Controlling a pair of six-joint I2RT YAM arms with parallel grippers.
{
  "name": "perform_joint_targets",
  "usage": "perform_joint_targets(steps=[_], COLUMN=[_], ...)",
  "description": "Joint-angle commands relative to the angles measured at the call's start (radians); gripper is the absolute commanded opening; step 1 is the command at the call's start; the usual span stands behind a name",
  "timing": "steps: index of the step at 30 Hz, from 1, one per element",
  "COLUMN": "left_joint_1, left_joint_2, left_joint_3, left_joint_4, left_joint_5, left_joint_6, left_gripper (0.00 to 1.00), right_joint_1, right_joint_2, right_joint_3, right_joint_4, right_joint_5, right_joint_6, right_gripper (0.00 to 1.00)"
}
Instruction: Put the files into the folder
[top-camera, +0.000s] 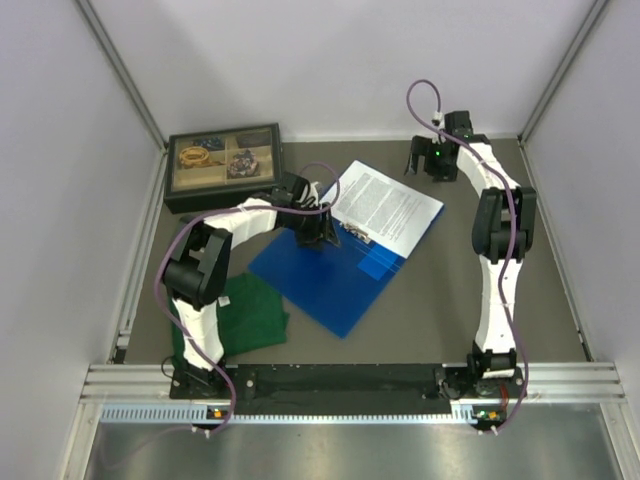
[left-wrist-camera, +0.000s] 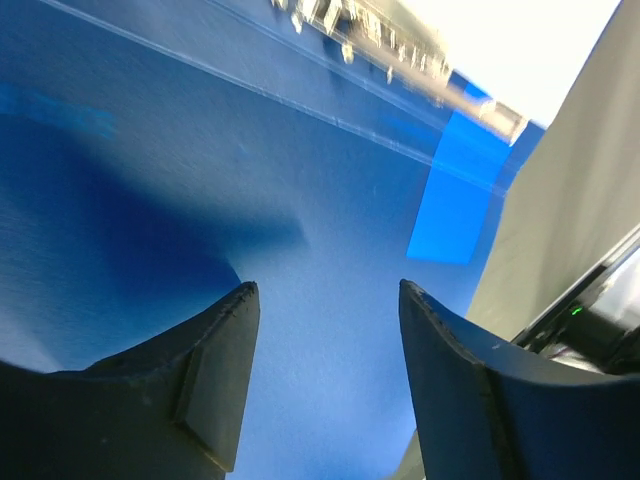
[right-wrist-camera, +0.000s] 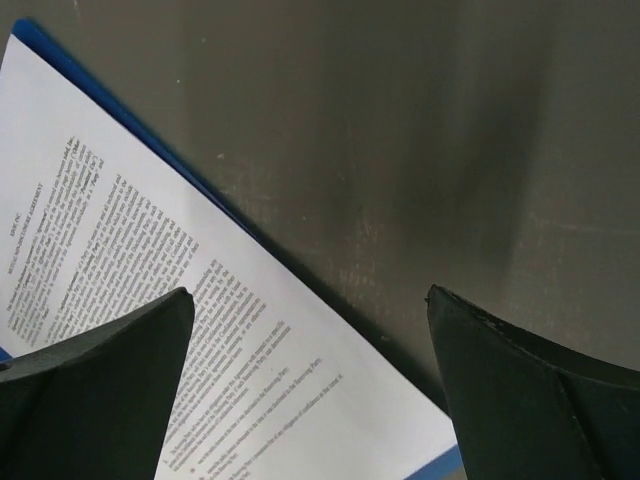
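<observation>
The blue folder (top-camera: 325, 285) lies open on the dark table, and the files (top-camera: 385, 205), white sheets of black text, rest on its far right half. My left gripper (top-camera: 318, 238) hovers by the ring clip (top-camera: 357, 234) at the spine. In the left wrist view the left gripper (left-wrist-camera: 325, 290) is open over the bare blue folder (left-wrist-camera: 200, 180), nothing between its fingers. My right gripper (top-camera: 425, 168) is past the files' far right corner. In the right wrist view the right gripper (right-wrist-camera: 310, 295) is wide open over the files' (right-wrist-camera: 150, 250) edge, holding nothing.
A black compartment box (top-camera: 222, 165) with small items stands at the back left. A folded green cloth (top-camera: 245, 315) lies near the left arm's base. White walls close three sides, and a metal rail (top-camera: 350, 380) runs along the near edge.
</observation>
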Motion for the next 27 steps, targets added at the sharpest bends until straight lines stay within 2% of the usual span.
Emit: perform_joint_targets(steps=[1,4,8,15,20,21,24,27], left_joint_1=[0.049,0.072,0.078,0.081,0.079,0.079,0.079,0.079], left_joint_2=[-0.037,-0.011,0.045,0.099,0.115,0.116,0.121,0.13], left_joint_3=[-0.005,0.004,0.065,0.13,0.13,0.13,0.124,0.116], left_joint_4=[0.118,0.183,0.175,0.14,0.105,0.102,0.082,0.074], left_joint_5=[0.05,0.083,0.077,0.043,0.019,0.015,0.018,0.034], left_joint_6=[-0.083,-0.141,-0.16,-0.181,-0.16,-0.154,-0.127,-0.117], left_gripper=[0.64,0.66,0.67,0.65,0.63,0.63,0.63,0.62], right_joint_1=[-0.004,-0.002,-0.004,0.005,0.025,0.024,0.024,0.03], right_joint_2=[0.067,0.071,0.055,-0.083,-0.219,-0.238,-0.294,-0.317], right_joint_3=[0.097,0.043,-0.029,-0.305,-0.434,-0.458,-0.455,-0.449], right_joint_4=[-0.002,0.036,0.066,0.181,0.179,0.178,0.138,0.171], right_joint_5=[-0.176,-0.221,-0.278,-0.399,-0.322,-0.269,-0.206,-0.201], right_joint_6=[-0.041,-0.011,0.024,0.113,0.146,0.144,0.123,0.098], right_gripper=[0.99,0.99,0.98,0.95,0.95,0.95,0.95,0.97])
